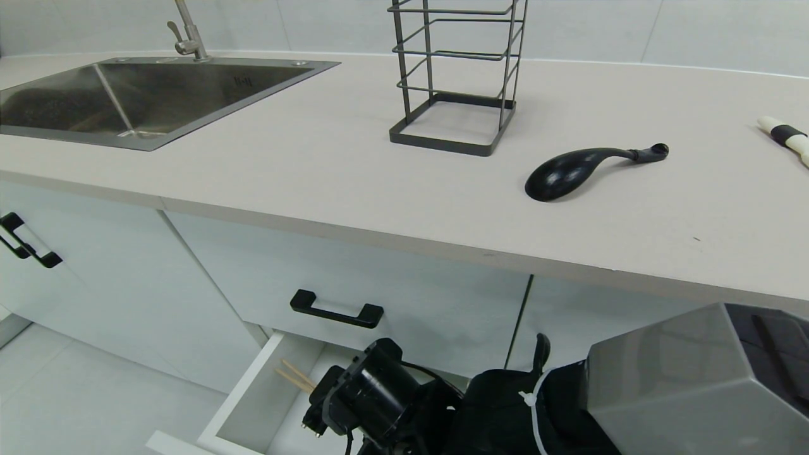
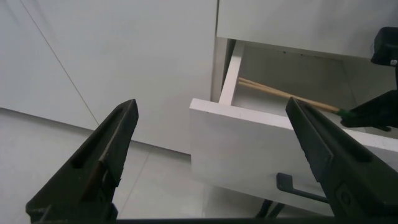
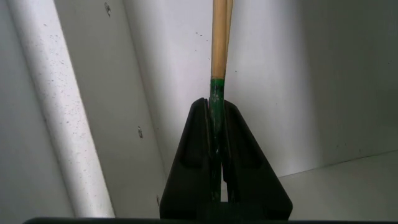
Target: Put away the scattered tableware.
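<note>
The right gripper (image 3: 215, 115) pinches its fingers tight on the green end of the chopsticks (image 3: 219, 43), which lie in the open drawer (image 2: 249, 143). The left gripper (image 2: 211, 106) hangs wide open and empty, just outside the drawer. Up on the counter (image 1: 354, 183) lies a black spoon (image 1: 569, 172). Behind it stands a wire rack (image 1: 452, 142).

Head cam looks down on counter (image 1: 316, 177); wrist cams close, share drawer (image 2: 249, 143).

On counter (image 1: 316, 158), ladle (image 1: 562, 175) right of rack (image 1: 439, 145); chopsticks (image 1: 296, 377) in open drawer (image 1: 253, 398) below
</note>
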Robot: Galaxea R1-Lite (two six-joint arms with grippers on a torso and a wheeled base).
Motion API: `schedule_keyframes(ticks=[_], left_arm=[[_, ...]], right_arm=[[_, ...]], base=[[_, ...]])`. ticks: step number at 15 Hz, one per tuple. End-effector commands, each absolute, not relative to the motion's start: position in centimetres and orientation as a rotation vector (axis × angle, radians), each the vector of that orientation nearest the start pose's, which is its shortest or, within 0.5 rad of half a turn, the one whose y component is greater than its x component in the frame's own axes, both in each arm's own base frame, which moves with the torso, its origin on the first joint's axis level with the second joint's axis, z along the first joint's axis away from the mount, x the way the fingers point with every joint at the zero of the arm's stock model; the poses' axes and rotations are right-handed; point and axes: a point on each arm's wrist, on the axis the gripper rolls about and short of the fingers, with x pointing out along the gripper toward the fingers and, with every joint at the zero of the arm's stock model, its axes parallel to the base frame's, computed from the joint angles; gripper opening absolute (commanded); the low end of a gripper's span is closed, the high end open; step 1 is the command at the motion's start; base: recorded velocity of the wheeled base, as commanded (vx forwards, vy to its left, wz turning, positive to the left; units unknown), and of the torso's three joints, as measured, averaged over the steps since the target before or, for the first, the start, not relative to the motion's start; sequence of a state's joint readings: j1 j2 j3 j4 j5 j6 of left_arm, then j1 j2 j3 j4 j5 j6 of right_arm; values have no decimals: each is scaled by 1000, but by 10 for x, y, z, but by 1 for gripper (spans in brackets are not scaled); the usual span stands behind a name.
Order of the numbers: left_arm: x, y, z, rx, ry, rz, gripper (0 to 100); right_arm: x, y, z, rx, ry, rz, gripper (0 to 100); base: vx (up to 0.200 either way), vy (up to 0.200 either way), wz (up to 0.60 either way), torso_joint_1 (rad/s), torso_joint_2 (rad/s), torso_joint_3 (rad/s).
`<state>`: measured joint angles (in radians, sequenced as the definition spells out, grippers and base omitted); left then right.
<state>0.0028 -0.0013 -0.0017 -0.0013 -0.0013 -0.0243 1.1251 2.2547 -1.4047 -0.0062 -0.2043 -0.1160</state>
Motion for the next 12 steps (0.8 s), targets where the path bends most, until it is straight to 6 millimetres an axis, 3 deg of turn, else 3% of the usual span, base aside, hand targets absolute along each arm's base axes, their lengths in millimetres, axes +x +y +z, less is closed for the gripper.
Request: schedule_keyframes(ticks=[1, 7, 12], left_arm=[[-23, 0, 76, -25, -3, 1, 100], [-23, 0, 76, -25, -3, 1, 100], [-23, 0, 76, -25, -3, 1, 100]], right_arm=[[189, 386, 70, -650, 648, 908, 0], [189, 385, 63, -669, 671, 906, 0], [179, 398, 43, -700, 684, 930, 0]], base=[[0, 0, 0, 0, 0, 0], [0, 0, 0, 0, 0, 0], [0, 0, 0, 0, 0, 0]])
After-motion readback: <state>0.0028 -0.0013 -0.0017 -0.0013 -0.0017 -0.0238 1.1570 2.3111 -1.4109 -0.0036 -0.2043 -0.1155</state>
